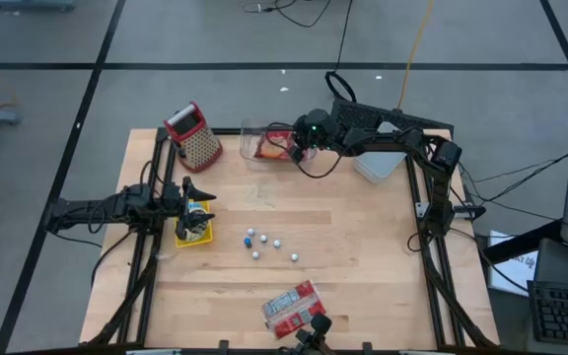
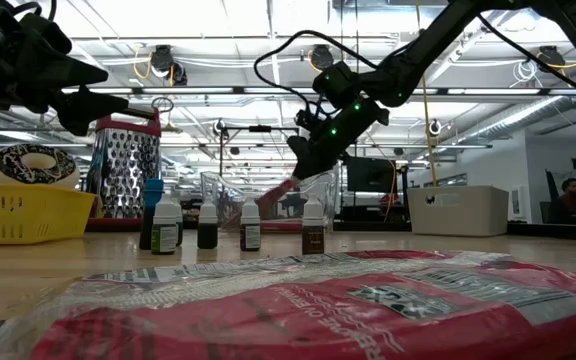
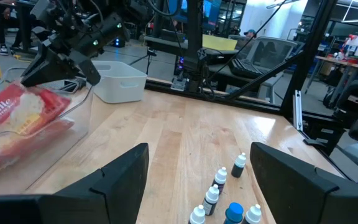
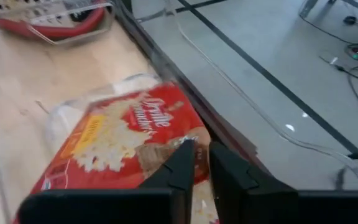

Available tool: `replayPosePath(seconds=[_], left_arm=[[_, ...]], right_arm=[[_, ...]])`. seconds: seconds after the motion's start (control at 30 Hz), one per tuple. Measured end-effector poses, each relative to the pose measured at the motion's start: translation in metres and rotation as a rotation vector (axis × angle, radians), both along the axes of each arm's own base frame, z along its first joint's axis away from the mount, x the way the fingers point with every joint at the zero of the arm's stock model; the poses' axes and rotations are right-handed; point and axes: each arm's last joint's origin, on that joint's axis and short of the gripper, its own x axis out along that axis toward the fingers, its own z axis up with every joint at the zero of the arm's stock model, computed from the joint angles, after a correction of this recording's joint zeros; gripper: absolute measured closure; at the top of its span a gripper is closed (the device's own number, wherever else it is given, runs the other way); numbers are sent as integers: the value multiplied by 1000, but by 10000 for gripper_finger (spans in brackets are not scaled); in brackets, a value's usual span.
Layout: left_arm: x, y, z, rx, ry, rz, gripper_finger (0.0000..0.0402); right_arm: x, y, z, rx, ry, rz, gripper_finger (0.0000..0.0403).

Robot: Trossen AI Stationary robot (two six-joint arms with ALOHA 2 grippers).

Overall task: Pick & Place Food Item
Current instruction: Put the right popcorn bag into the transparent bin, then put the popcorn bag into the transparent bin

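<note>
A red food packet [image 4: 123, 134] printed with pale shreds lies inside a clear plastic container [image 1: 254, 141] at the table's far edge, also seen in the left wrist view [image 3: 23, 115]. My right gripper [image 4: 202, 163] reaches over the container's right end [image 1: 296, 145] and is shut on the packet with only a narrow gap. My left gripper [image 1: 208, 192] hangs open and level at the table's left side, over a yellow basket [image 1: 193, 232], touching nothing. My right gripper pinches the packet's near edge [image 4: 194, 144] between its two fingers. The fingers slant downward, coming from the table's right side. The packet slopes away below the fingers [image 2: 280, 193], and its far part rests in the clear container.
A metal grater [image 1: 193, 133] with a red handle stands at the far left. Several small bottles [image 1: 264, 242] stand mid-table. A second red packet [image 1: 292, 306] lies at the near edge. A white bin [image 1: 378, 163] sits at the far right.
</note>
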Motion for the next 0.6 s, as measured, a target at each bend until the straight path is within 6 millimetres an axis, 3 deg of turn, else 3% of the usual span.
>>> replayPosePath(seconds=[0.4, 0.6], left_arm=[[0, 0, 0, 0, 0, 0, 121], [0, 0, 0, 0, 0, 0, 121]], right_arm=[[6, 14, 7, -129, 63, -5, 278], [8, 30, 33, -178, 13, 42, 259]])
